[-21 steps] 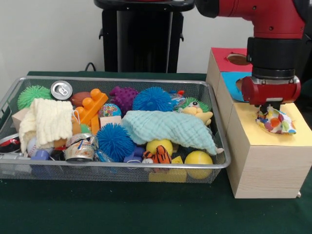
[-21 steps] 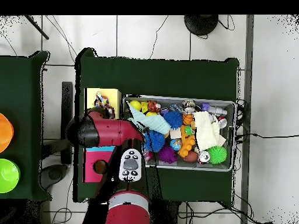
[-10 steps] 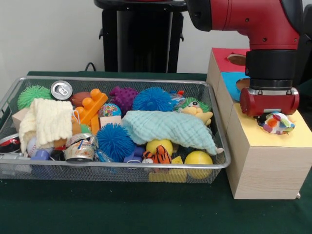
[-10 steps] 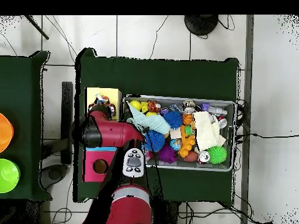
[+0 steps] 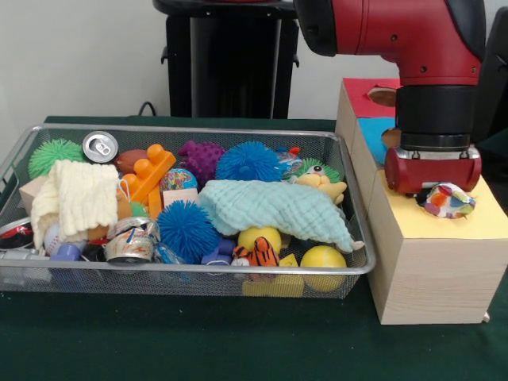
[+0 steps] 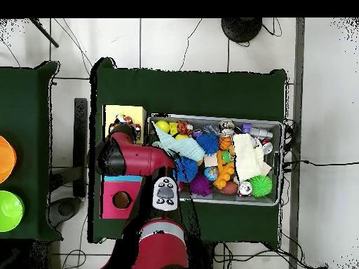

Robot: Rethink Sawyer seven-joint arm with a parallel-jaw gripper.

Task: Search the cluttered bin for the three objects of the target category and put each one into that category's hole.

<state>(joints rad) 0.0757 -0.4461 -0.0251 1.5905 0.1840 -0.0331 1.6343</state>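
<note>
Task thing: a small soft bag of white cloth with red, orange, blue and green dots, rounded and slightly crumpled.
Bag position: lying on the yellow top of the wooden box, near its middle, just below and right of the arm's red wrist. Whether the wrist touches the bag cannot be told.
Claw: the fingers are hidden behind the red wrist and the bag in the front view and under the arm in the overhead view. Ordered fully closed. Hold: cannot tell.
Box: three coloured top sections in a row, yellow nearest, blue in the middle, red farthest. A round hole shows in the red section. The arm covers most of the blue section.
Yellow section hole: not visible in either view.
Wire basket: left of the box on the green table, filled with mixed things.
Basket contents: a pale green cloth, a cream cloth, blue spiky balls, a green spiky ball, a purple spiky ball, an orange block toy, two yellow balls, a can top.
Writing: a tin at the near left carries a printed label, too small to read.
Hidden: things under both cloths are mostly covered.
</note>
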